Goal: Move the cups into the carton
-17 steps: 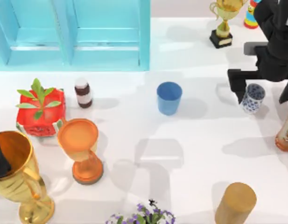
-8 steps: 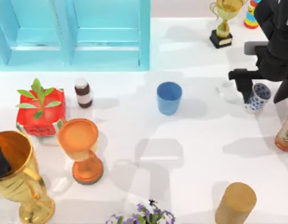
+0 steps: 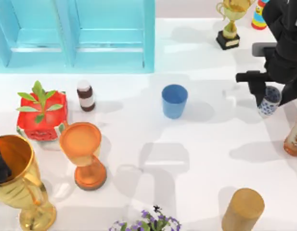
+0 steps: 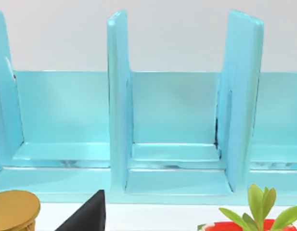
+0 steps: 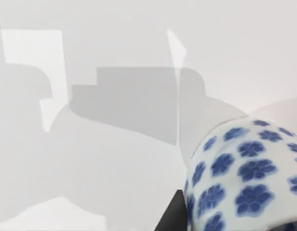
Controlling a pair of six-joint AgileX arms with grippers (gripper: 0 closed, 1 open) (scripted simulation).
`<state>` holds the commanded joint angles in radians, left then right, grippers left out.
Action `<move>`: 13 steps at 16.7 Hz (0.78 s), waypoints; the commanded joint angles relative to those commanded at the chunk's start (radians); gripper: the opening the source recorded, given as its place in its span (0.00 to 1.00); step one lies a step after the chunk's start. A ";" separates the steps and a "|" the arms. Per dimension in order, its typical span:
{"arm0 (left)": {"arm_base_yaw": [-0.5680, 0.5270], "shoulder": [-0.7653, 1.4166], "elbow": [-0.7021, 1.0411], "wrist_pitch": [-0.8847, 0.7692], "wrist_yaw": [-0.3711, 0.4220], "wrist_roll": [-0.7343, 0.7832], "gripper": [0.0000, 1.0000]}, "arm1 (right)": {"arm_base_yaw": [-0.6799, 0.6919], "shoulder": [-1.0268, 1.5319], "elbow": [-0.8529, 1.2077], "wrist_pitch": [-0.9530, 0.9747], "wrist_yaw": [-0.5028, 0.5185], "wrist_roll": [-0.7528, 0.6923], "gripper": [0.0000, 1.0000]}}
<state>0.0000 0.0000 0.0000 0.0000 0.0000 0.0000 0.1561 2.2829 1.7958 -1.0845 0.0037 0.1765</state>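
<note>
My right gripper [image 3: 272,94] is down over the patterned cup [image 3: 269,101], well to the right of the blue cup [image 3: 174,100]. One finger stands on each side of the patterned cup and looks pressed against its wall, so I judge the cup gripped, though my arm hides part of the contact from above. It is held by its sides so that it stays upright with its mouth up, ready to be lifted clear of the counter [image 3: 187,154]. In the right wrist view the patterned cup [image 5: 244,178] sits close against a dark finger.

My left arm [image 3: 0,166] is parked far to the left of the blue cup, beside the gold goblet [image 3: 20,185]; I cannot tell how its gripper stands.

There are two cups, and neither is in the carton [image 3: 76,33] yet. The carton lies up and left of the blue cup, its open bays facing the counter so cups can go straight in.
</note>
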 joint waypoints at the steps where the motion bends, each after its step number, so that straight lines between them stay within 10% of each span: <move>1: 0.000 0.000 0.000 0.000 0.000 0.000 1.00 | 0.000 0.000 0.000 0.000 0.000 0.000 0.00; 13: 0.000 0.000 0.000 0.000 0.000 0.000 1.00 | 0.058 -0.006 0.047 -0.051 -0.003 -0.004 0.00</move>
<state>0.0000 0.0000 0.0000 0.0000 0.0000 0.0000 0.2142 2.2771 1.8429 -1.1352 0.0008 0.1725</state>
